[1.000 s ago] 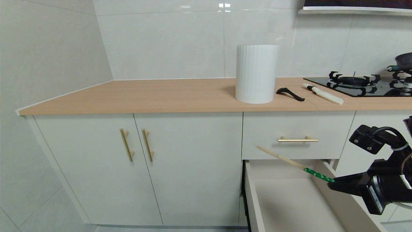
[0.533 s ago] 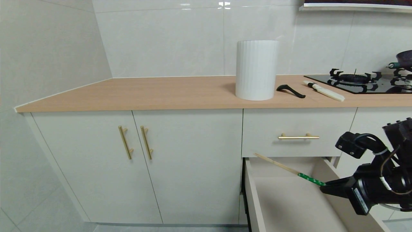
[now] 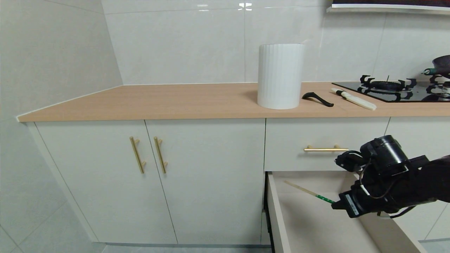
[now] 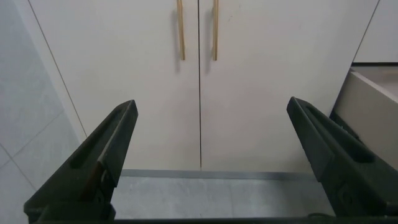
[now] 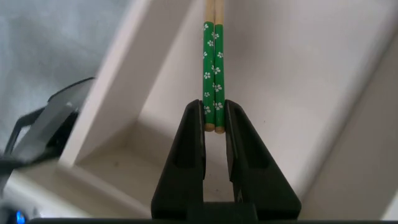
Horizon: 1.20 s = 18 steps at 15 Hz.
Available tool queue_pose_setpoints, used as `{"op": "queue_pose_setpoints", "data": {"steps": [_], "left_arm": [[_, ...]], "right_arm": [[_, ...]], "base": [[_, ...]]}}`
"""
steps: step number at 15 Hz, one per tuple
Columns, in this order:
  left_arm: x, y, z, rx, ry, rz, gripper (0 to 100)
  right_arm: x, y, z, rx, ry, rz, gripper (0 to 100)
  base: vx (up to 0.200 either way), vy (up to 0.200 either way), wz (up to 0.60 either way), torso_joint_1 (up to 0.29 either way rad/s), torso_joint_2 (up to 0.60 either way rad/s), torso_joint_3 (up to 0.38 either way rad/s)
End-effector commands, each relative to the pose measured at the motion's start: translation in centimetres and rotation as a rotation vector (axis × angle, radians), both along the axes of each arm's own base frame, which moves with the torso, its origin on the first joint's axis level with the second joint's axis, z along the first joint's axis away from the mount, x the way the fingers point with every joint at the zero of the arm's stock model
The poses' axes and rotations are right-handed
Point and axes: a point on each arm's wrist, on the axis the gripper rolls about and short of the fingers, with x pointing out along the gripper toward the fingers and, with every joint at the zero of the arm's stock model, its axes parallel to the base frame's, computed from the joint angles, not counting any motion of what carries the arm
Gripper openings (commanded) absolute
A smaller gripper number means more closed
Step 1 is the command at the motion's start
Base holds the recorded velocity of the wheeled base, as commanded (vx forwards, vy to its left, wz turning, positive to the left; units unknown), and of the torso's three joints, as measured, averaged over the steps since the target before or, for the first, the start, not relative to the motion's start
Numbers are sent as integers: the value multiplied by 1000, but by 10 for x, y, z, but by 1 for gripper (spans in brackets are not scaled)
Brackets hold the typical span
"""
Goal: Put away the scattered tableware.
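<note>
The right tool (image 3: 334, 204) has sunk lower, carrying the chopsticks (image 3: 306, 190) into the open drawer (image 3: 277, 218); a black utensil (image 3: 317, 99) and white knife (image 3: 353, 101) wait on the desk (image 3: 175, 102). Left wrist: the left tool (image 4: 211, 112) gapes wide, empty. Right wrist: the right tool (image 5: 214, 121) pinches the chopsticks' (image 5: 213, 68) green ends, not yet released.

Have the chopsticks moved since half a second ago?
Yes. The chopsticks, held by the right gripper, have dropped away from the gold drawer handle, deeper into the open drawer.

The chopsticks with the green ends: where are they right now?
In the head view, low on the right: the right hand grips the chopsticks by their green ends, slanting over the open drawer.
</note>
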Motion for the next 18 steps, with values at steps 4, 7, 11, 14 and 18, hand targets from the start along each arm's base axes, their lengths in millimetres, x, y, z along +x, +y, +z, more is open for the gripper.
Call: {"op": "queue_pose_setpoints", "data": {"steps": [4,7,11,14,18], "left_arm": [[0,0,0,0,0,1,100],[0,0,0,0,0,1,100],[0,0,0,0,0,1,100],[0,0,0,0,0,1,100],[0,0,0,0,0,1,100]], "right_arm": [[35,11,-60,-37,171,-74,0],[47,25,-84,-68,168,-86,0],[55,51,-114,-127,218,-143,0],[47,64,-122,-169,262,-123,0],[43,68,-124,-185,263,-111,0]], "base": [[0,0,0,0,0,0],[0,0,0,0,0,0],[0,0,0,0,0,0],[0,0,0,0,0,0],[0,0,0,0,0,0]]}}
